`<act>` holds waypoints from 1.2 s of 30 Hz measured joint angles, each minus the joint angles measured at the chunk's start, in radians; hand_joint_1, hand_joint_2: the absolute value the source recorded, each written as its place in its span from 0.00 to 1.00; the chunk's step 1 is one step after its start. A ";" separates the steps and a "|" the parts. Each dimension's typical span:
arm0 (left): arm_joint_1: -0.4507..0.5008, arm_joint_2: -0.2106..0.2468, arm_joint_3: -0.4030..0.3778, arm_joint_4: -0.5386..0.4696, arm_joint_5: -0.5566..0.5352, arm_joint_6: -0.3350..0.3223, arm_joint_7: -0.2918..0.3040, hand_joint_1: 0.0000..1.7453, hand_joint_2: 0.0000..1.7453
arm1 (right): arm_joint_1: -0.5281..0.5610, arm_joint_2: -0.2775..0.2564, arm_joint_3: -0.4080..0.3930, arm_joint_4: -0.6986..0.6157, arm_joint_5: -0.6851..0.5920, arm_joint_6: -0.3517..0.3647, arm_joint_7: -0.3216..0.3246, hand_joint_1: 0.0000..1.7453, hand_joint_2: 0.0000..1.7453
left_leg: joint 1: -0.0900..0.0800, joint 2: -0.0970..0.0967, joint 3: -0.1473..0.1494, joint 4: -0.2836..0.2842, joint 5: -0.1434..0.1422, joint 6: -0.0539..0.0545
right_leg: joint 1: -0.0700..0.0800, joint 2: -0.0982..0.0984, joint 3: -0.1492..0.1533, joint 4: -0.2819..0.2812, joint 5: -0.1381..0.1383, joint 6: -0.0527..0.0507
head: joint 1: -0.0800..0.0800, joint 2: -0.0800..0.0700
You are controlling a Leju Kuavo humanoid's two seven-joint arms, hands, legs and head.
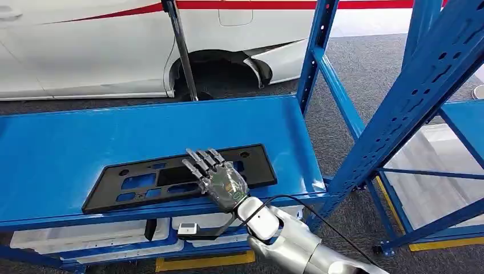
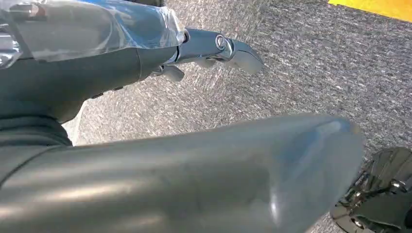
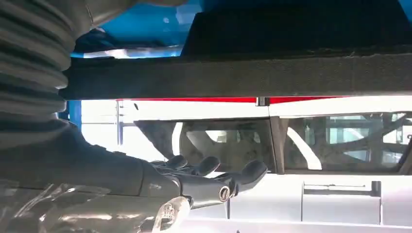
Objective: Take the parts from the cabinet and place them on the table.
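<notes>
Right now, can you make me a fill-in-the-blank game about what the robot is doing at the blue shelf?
1. The right robot hand reaches over a flat ____ part with holes cut in it.
2. That part lies on a ____ shelf.
3. Behind the shelf stands a white ____.
4. The floor around the shelf is grey ____.

Missing words: black; blue; car; carpet
</notes>
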 joint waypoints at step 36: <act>-0.009 -0.001 -0.004 -0.004 0.002 -0.004 -0.002 0.00 0.00 | -0.057 0.016 0.022 0.012 -0.049 0.184 0.002 0.00 1.00 | 0.000 0.000 0.001 0.000 0.000 0.000 | 0.000 0.000 0.001 0.000 0.000 0.000 | 0.000 0.000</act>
